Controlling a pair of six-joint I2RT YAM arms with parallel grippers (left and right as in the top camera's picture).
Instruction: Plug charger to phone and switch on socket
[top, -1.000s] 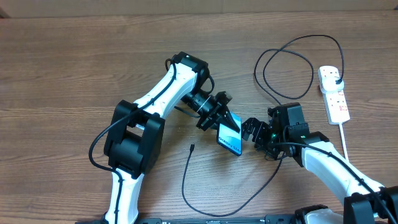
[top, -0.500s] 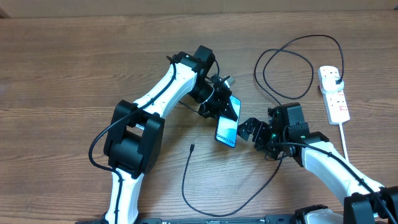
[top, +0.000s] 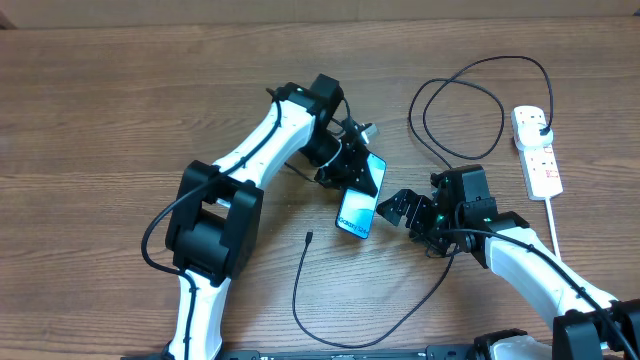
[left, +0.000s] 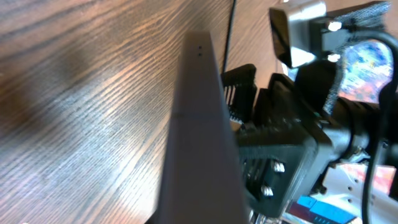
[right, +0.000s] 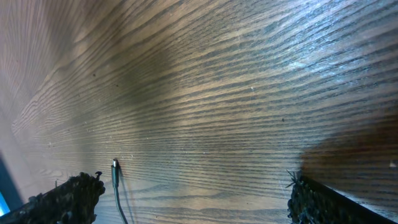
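Right hand (top: 396, 208): jaws wide, nothing held between them, low over the tabletop (top: 100, 100) just right of the phone (top: 357, 207). In the right wrist view, you see bare wood and the connector tip between the fingers (right: 68, 199).

Connector tip (top: 309, 237) of the charger (top: 300, 290): loose on the tabletop, near and left of the phone, apart from both hands. The cable runs nearward, then curves right beneath the right arm.

Phone: tilted, screen lit, gripped at its far end.

Left hand (top: 352, 178): closed on the phone; the wrist view shows the phone edge-on.

Socket (top: 540, 160): far right, well apart. A black plug (top: 540, 122) looks seated in its far outlet. Switch position: cannot tell.

Step, as judged: the phone is being presented and the connector is not yet picked up. Next, swing your right hand left and near to the tip, pinch it close to the end, and align it with the phone's port. The socket switch comes last.
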